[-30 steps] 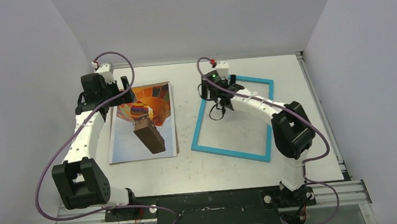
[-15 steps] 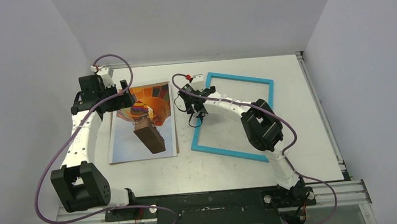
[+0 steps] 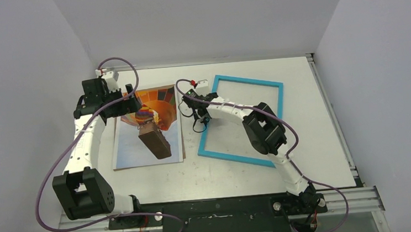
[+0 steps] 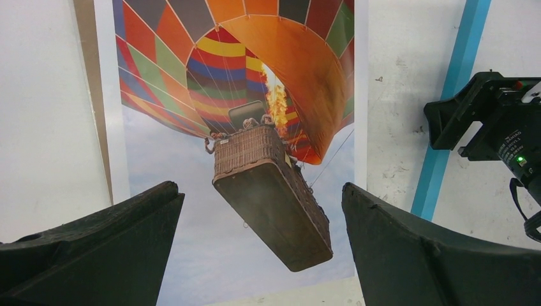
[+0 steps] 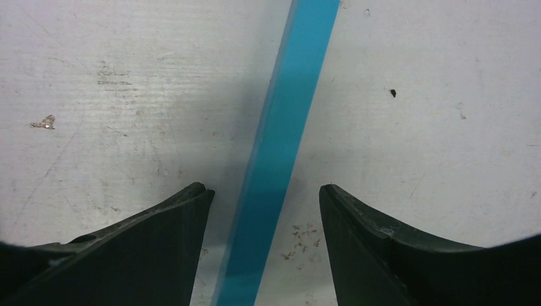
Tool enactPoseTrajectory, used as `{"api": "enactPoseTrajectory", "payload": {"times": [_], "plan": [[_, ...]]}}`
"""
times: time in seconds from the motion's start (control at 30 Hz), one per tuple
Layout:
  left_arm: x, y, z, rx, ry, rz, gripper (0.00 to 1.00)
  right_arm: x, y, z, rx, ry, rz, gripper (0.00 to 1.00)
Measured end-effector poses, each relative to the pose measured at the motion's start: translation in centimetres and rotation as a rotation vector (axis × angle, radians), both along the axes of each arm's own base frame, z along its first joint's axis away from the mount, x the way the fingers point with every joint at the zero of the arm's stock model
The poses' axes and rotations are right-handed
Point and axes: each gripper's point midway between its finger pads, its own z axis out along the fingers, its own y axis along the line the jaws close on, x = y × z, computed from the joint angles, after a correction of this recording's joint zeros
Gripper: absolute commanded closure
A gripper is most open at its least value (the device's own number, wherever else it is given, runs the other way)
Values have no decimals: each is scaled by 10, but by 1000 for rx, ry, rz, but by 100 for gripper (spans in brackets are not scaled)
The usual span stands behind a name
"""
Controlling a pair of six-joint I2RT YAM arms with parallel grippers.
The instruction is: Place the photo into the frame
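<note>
While the left gripper [image 4: 259, 191] hovers spread wide over the photo [image 3: 161, 147] (top-left corner hidden under the left arm [image 3: 88, 137]), lying flat just left of the frame [image 3: 240, 158], the right gripper [image 5: 263, 188] straddles the frame's left bar, fingers parted; the wrist lettering [image 4: 510, 145] is too small to read.

Robot lab cell, bare grey walls [image 3: 212, 16], scuffed white table [image 3: 224, 175]

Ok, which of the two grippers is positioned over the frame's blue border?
The right gripper, open and straddling the left bar of the frame. The left gripper, also open, is over the photo instead.
</note>
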Motion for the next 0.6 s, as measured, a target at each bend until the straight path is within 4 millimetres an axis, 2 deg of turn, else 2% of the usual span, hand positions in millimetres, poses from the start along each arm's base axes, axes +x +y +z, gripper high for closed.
{"api": "enactPoseTrajectory", "payload": {"times": [0.23,0.47,0.5,0.6], "plan": [[-1,-3,0,-5,2,-19,1,2,9,-4,41,4,-3,61],[-4,-8,-1,-22,12,-38,0,3,14,-6,80,10,-9,67],[-4,-9,-1,-22,12,-40,0,4,13,-6,86,12,-13,70],[-4,-12,-1,-25,12,-49,0,5,14,-7,111,16,-27,92]]}}
